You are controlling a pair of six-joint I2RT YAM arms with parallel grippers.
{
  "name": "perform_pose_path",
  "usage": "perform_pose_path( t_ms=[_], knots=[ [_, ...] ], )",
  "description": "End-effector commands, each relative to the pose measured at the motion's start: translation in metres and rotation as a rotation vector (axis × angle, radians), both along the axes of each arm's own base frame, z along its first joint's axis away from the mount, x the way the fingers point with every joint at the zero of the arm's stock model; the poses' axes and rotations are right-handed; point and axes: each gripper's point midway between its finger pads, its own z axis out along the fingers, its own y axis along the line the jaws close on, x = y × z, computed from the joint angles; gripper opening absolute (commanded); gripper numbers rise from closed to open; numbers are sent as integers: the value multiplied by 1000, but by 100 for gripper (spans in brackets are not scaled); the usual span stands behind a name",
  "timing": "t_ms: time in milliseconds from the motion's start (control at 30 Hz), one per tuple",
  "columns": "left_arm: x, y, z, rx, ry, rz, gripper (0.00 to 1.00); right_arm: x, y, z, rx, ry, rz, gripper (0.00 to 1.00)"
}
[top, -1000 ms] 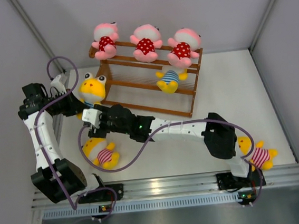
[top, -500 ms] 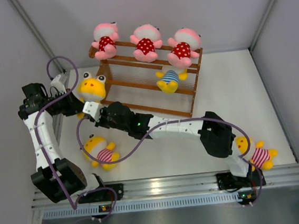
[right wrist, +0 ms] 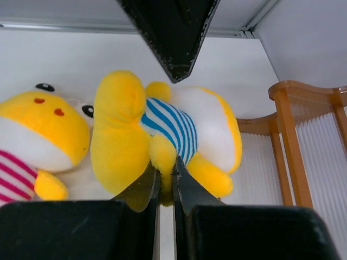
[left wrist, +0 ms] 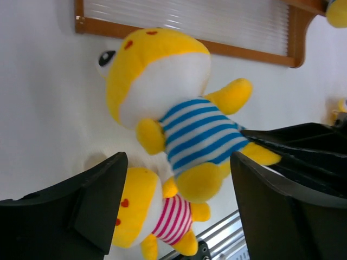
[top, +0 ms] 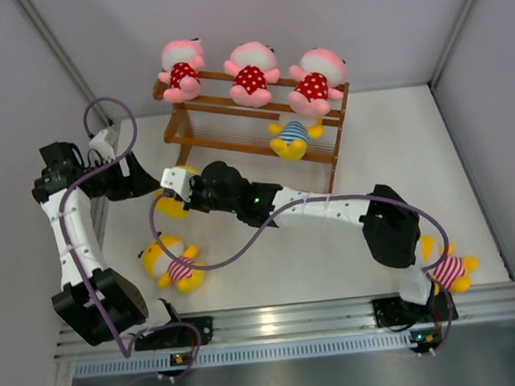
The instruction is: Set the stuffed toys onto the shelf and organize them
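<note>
My right gripper (right wrist: 165,174) is shut on a yellow limb of a blue-white striped stuffed toy (right wrist: 168,124). In the top view that toy (top: 170,207) hangs low, just left of the shelf (top: 252,131), under the right gripper (top: 170,192). My left gripper (left wrist: 179,211) stands open around the toy's legs, its fingers (left wrist: 81,206) clear of it. On the shelf's top rail sit three pink toys (top: 252,72). A blue-striped yellow toy (top: 292,137) sits on the middle tier. A red-striped yellow toy (top: 173,263) lies on the table.
A second red-striped yellow toy (top: 447,270) lies by the right arm's base. The left gripper (top: 150,187) and the right gripper meet close together at the shelf's left end. A purple cable (top: 227,255) loops over the table. Walls close in on both sides.
The left gripper has opened and let go of the blue-striped toy. The right gripper has shut on the toy's limb. The toy has dropped lower beside the shelf.
</note>
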Motion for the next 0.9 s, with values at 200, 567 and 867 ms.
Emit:
perform_pose_path(
  t_ms=[200, 567, 867],
  knots=[
    [21, 62, 27, 347, -84, 96, 95, -17, -50, 73, -133, -121, 189, 0],
    [18, 86, 13, 390, -47, 124, 95, 71, -98, 111, -79, -212, -155, 0],
    [17, 86, 12, 390, -51, 118, 95, 131, -116, 95, 70, -222, -462, 0]
  ],
)
